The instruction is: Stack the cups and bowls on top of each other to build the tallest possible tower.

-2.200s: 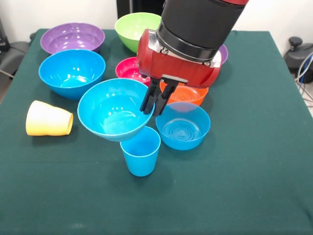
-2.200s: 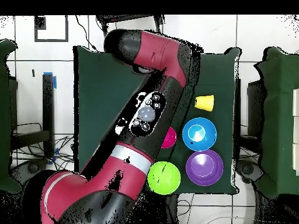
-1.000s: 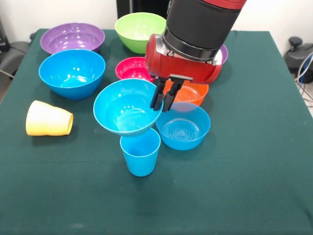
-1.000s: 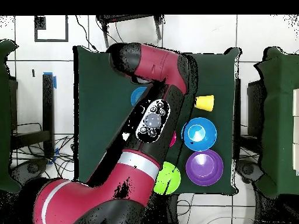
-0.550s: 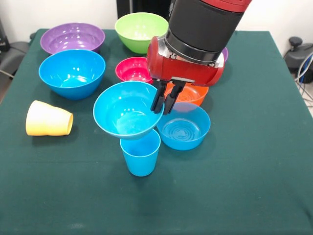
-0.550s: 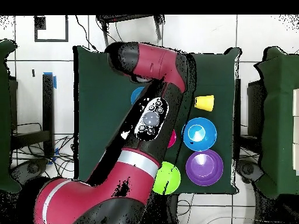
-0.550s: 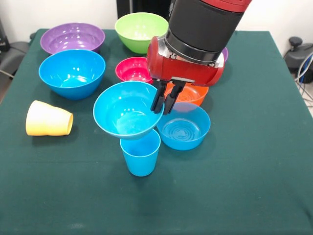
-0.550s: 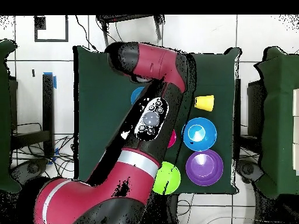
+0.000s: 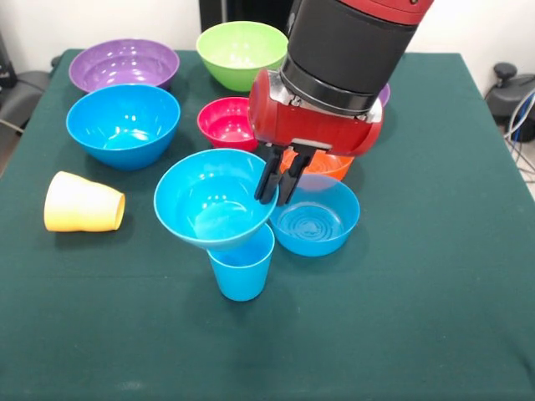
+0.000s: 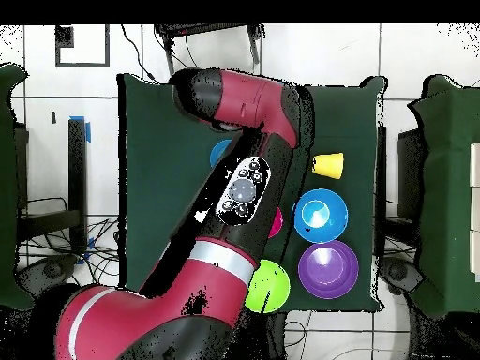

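Note:
The sky-blue cup (image 9: 242,267) stands upright near the middle of the table. A mid-sized blue bowl (image 9: 209,200) is held tilted just above its mouth, base down. My gripper (image 9: 276,194) is shut on that bowl's right rim, one finger inside and one outside. The pale yellow cup (image 9: 82,203) lies on its side at the left. In the overhead view the arm (image 10: 239,187) hides the gripper, the blue cup and the held bowl; the yellow cup (image 10: 328,166) shows beside it.
Loose bowls surround the cup: a small blue one (image 9: 316,221) touching distance to the right, orange (image 9: 334,164), pink-red (image 9: 221,119), large blue (image 9: 123,124), purple (image 9: 124,64), lime green (image 9: 238,48), and a second purple (image 9: 383,90) behind the arm.
The gripper carried the blue bowl rightward over the blue cup, then lowered it slightly toward the cup's mouth. The other bowls and the yellow cup stayed put.

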Robot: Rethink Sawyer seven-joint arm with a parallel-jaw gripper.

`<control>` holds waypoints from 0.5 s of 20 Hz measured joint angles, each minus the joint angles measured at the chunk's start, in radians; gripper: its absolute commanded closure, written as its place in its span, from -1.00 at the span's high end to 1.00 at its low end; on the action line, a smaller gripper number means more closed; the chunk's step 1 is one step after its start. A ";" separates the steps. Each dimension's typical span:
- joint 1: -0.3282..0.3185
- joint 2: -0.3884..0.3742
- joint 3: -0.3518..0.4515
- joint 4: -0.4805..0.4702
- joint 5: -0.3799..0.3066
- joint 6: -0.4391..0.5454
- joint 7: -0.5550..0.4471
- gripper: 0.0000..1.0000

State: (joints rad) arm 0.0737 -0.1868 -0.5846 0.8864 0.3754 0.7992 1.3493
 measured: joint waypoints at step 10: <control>0.000 0.000 0.013 0.001 0.000 -0.063 0.000 -1.00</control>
State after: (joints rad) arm 0.0737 -0.1866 -0.5721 0.8872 0.3754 0.7365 1.3493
